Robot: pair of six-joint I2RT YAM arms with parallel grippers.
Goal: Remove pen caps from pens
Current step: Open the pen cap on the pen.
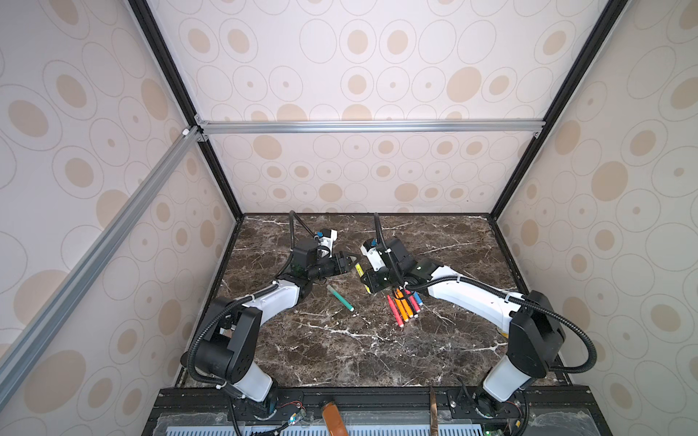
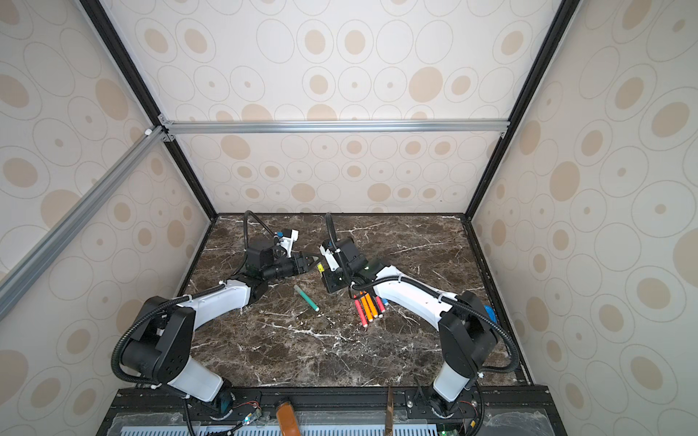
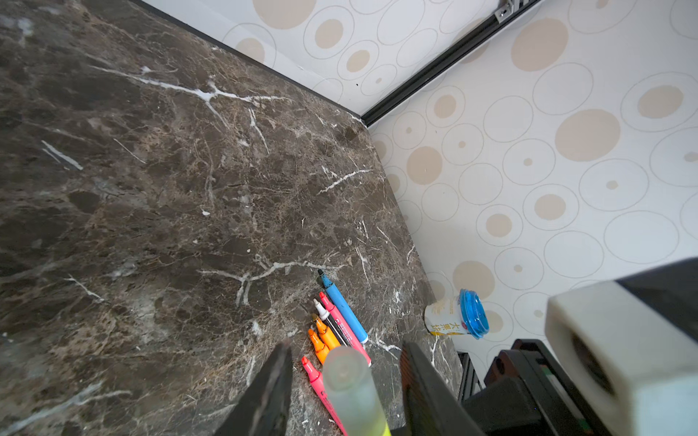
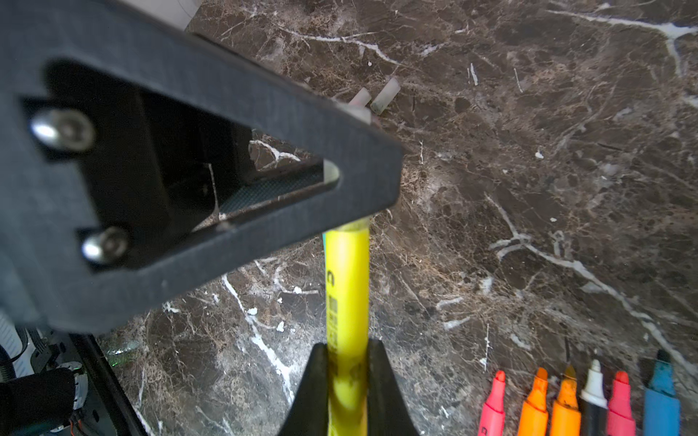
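My right gripper is shut on the barrel of a yellow pen, held above the marble table and pointing at the left gripper. The pen's translucent cap lies between the fingers of my left gripper, which is open, with a gap showing on each side of the cap. In both top views the two grippers meet at mid-table, the left gripper against the yellow pen. A capped green pen lies alone. Several uncapped pens lie in a row under the right arm. Loose pen caps lie beyond.
A small cup with a blue lid stands upright by the right wall. Patterned walls close in the table on three sides. A brown object sits on the front rail.
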